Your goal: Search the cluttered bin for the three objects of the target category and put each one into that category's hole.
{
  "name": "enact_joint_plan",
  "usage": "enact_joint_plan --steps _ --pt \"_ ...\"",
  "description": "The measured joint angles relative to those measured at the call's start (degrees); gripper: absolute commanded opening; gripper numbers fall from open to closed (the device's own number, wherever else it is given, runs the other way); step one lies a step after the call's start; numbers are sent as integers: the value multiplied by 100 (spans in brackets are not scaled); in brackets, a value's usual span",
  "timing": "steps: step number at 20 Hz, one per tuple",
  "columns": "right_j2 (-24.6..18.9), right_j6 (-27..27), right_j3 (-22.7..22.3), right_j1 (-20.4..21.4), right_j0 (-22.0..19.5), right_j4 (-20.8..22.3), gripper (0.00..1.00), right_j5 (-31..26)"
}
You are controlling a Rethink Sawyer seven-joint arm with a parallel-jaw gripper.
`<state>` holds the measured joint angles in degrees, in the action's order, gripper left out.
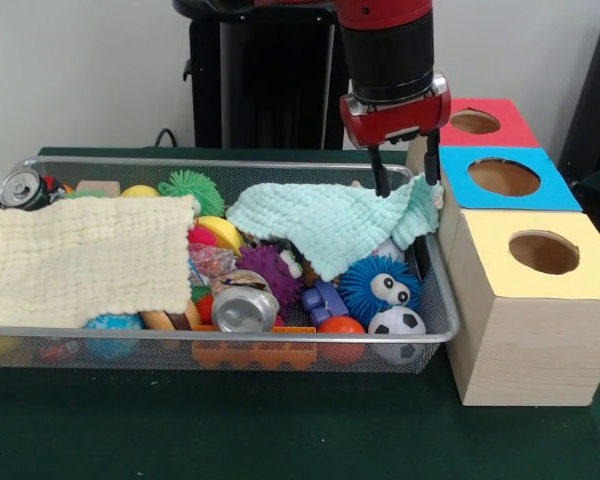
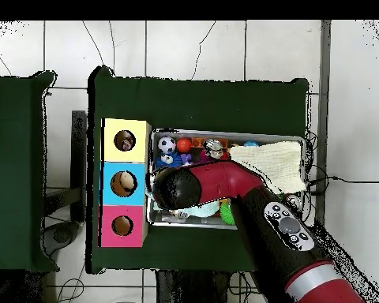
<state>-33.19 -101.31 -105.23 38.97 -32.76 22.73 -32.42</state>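
- While the red and black arm (image 1: pixel 385 50) comes down from twelve o'clock in the front view, its end effector (image 1: pixel 408 180) sits over the bin's right end, its two black fingers (image 1: pixel 380 172) apart, their tips at the raised edge of a mint-green cloth (image 1: pixel 325 222); whether they actually pinch the cloth I cannot tell.
- That mint-green cloth drapes across the right half of the cluttered bin (image 1: pixel 230 338), a long silver wire-mesh basket resting on the dark green surface (image 1: pixel 280 430).
- A pale yellow cloth (image 1: pixel 80 260) covers most of the bin's left half, toward nine o'clock.
- One of the three objects (image 1: pixel 212 262), a crinkled white wad with confetti spots, peeks out between the two cloths, just above a silver can (image 1: pixel 245 308) lying with its top facing the camera.
- A second silver can (image 1: pixel 22 187) lies in the bin's far-left corner.
- Other clutter includes a blue fuzzy ball with eyes (image 1: pixel 380 285), a small football (image 1: pixel 397 325) just beneath it, a purple spiky ball (image 1: pixel 270 272) and a green spiky ball (image 1: pixel 190 185).
- At three o'clock from the bin stands the yellow-topped wooden box (image 1: pixel 525 320), touching the basket's end; the hole (image 1: pixel 543 252) in its top shows tan inside.
- Behind it are the blue-topped box (image 1: pixel 505 180) and the red-topped box (image 1: pixel 480 122).
- From overhead, the arm (image 2: pixel 224 185) hides much of the bin (image 2: pixel 303 146), and the yellow box's hole (image 2: pixel 125 141) shows something inside that I cannot make out.
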Motion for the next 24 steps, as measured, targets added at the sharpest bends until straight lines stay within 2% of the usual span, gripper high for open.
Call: enact_joint_plan --steps 15,24 --pt "13 0 0 -14 -25 20 100 45" --pt "187 0 34 -160 163 22 100 45"
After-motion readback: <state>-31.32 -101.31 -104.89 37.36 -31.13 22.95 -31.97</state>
